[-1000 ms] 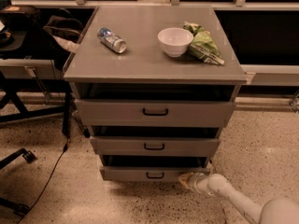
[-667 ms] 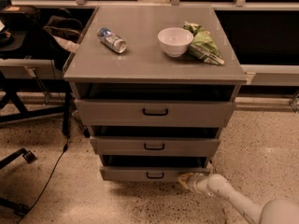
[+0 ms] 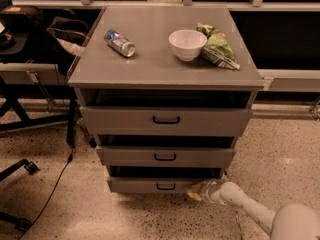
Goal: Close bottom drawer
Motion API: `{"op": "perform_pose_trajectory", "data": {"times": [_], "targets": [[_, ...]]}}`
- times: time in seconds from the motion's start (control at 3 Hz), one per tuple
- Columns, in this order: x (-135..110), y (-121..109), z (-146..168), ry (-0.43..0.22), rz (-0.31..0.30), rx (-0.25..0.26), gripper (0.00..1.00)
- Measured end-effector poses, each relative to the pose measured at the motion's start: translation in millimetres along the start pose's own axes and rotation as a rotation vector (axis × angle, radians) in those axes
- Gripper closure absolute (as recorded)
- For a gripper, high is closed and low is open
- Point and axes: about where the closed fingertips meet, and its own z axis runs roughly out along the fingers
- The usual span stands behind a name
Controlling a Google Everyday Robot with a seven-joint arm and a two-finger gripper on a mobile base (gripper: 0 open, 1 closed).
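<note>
My arm has shifted slightly since a second ago and the bottom drawer [image 3: 145, 185] has gone in a touch: it sits lowest in the grey metal cabinet [image 3: 160, 64] and pulled out a little, with a dark gap showing above its narrow front panel. Its small black handle [image 3: 165, 186] is at the centre of that panel. My gripper [image 3: 197, 191] is low by the floor at the right end of this front, up against it or just beside it; I cannot tell which, but the gripper is spread wide. My pale arm [image 3: 250, 211] reaches in from the lower right corner of the view. Above, the middle drawer [image 3: 130, 156] and the top drawer [image 3: 120, 120] also stand partly out, each wider than the one beneath. On the cabinet top a white bowl [image 3: 187, 44] stands touching a green snack bag [image 3: 217, 49] on its right, and a can [image 3: 120, 42] lies on its side well apart to the left. A black cable [image 3: 55, 189] trails over the speckled floor [image 3: 285, 159] to the left.
</note>
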Motion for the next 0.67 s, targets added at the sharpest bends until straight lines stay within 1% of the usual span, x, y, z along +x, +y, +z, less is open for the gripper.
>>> {"op": "perform_pose_trajectory", "data": {"times": [0.33,0.67], "targets": [[-0.2,3.5,-1.7,0.002,-0.003,0.001,0.0],[3.1,13.9,-5.4,0.002,-0.003,0.001,0.0]]}}
